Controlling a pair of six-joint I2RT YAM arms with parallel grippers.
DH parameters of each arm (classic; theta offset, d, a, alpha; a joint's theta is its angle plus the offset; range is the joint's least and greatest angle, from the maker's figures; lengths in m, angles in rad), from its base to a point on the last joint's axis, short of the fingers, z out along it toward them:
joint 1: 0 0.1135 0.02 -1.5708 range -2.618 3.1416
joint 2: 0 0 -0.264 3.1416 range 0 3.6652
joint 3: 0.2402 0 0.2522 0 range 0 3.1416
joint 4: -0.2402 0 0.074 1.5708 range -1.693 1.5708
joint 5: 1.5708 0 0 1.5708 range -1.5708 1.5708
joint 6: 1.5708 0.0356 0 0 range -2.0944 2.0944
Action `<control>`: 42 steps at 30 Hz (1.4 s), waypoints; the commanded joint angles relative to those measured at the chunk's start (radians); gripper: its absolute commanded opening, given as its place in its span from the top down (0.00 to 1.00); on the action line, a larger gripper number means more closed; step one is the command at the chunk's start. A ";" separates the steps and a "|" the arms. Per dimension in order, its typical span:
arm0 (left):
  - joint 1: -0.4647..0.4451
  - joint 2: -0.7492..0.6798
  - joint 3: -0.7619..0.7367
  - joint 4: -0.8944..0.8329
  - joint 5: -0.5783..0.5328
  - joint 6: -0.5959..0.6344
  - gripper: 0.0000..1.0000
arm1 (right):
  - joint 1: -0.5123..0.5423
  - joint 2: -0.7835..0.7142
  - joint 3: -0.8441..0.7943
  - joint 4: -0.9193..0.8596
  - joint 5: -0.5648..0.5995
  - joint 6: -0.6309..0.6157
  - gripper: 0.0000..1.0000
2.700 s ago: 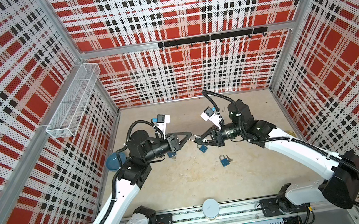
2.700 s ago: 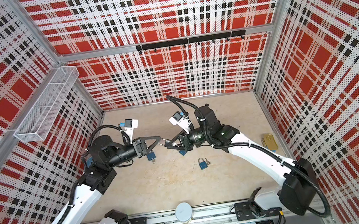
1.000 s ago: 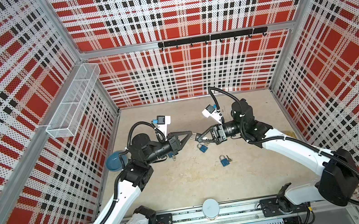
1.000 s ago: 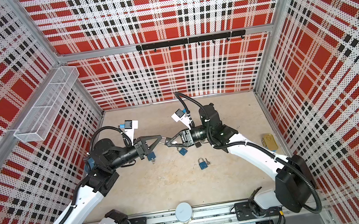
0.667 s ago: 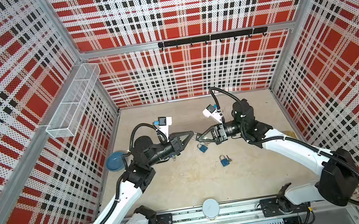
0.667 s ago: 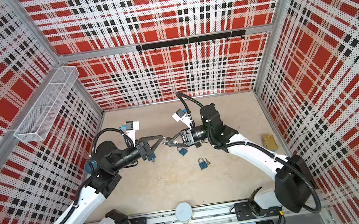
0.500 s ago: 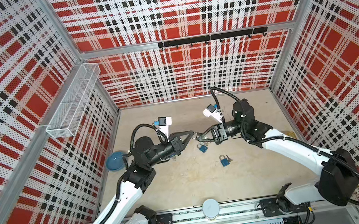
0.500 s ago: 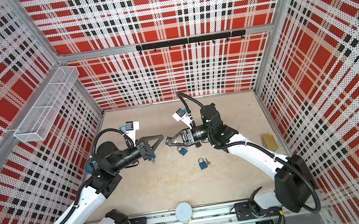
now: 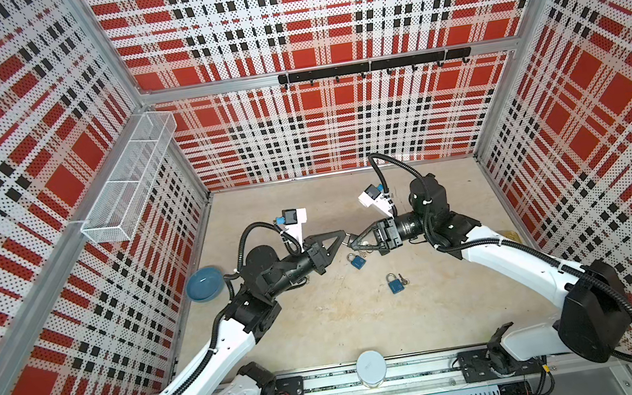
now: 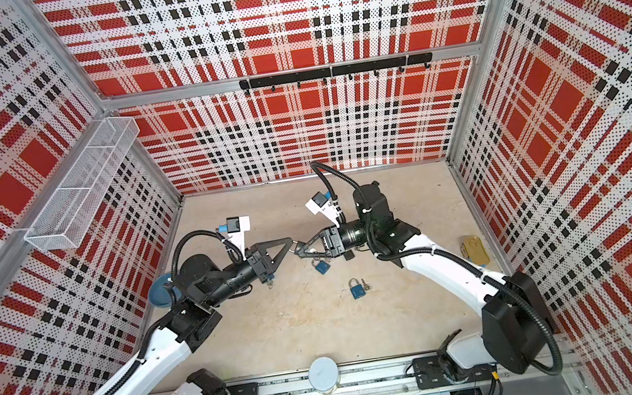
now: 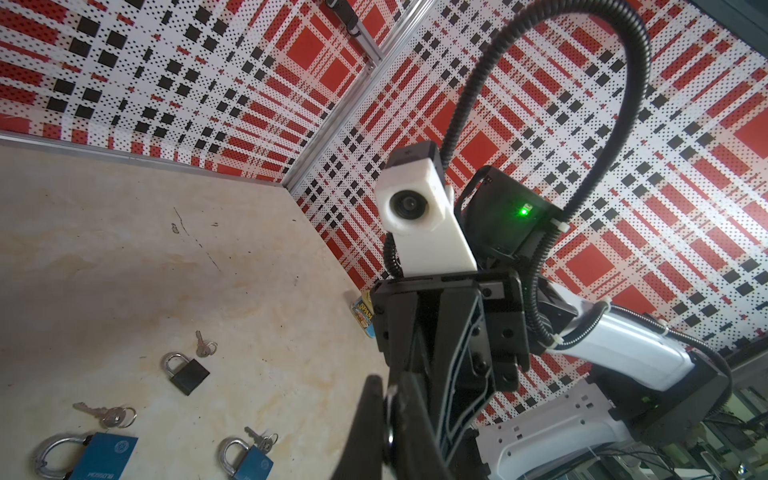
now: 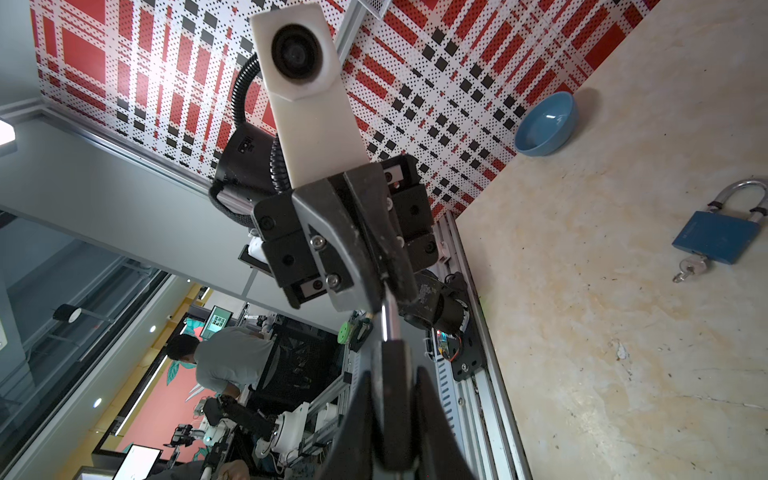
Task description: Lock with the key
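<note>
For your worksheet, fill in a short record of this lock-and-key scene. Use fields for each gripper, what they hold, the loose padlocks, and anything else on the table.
left gripper: shut on a thin metal piece, raised above the table
right gripper: shut on a small dark block, tip to tip with the left gripper
metal piece: runs between the two grippers; key or shackle, cannot tell
loose padlocks: blue padlock, second blue padlock, black padlock with a key beside it
other items: blue bowl by the left wall, tin can by the right wall

We find open table [image 9: 325, 331] toward six o'clock; padlocks [image 9: 395, 283] clutter the centre, a blue bowl [image 9: 204, 284] blocks nine o'clock.
</note>
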 commanded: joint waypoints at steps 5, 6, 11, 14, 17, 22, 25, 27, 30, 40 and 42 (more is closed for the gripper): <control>-0.084 0.051 -0.044 -0.088 0.099 -0.021 1.00 | 0.037 0.012 0.089 0.133 0.040 -0.049 1.00; -0.085 0.043 -0.044 -0.086 0.087 -0.020 1.00 | 0.037 0.010 0.089 0.124 0.040 -0.057 1.00; -0.028 0.015 -0.017 -0.102 0.104 -0.025 1.00 | 0.037 -0.014 0.084 -0.001 0.072 -0.146 1.00; 0.019 -0.006 0.004 -0.130 0.127 -0.029 1.00 | 0.037 -0.024 0.072 -0.064 0.100 -0.198 1.00; 0.051 -0.026 0.027 -0.177 0.139 -0.010 1.00 | 0.037 -0.034 0.052 -0.072 0.115 -0.205 1.00; 0.086 -0.052 0.037 -0.194 0.157 -0.012 1.00 | 0.037 -0.048 0.046 -0.090 0.136 -0.222 0.91; 0.102 -0.061 0.041 -0.199 0.168 -0.014 1.00 | 0.037 -0.051 0.040 -0.084 0.140 -0.222 0.78; 0.114 -0.066 0.046 -0.205 0.173 -0.014 1.00 | 0.036 -0.050 0.039 -0.083 0.140 -0.224 0.73; 0.134 -0.072 0.053 -0.215 0.188 -0.010 1.00 | 0.037 -0.056 0.031 -0.085 0.143 -0.225 0.63; 0.194 -0.082 0.087 -0.241 0.227 0.001 1.00 | 0.022 -0.062 -0.022 -0.042 0.128 -0.194 0.58; 0.199 -0.081 0.091 -0.242 0.230 -0.001 1.00 | 0.016 -0.057 -0.039 -0.013 0.118 -0.176 0.59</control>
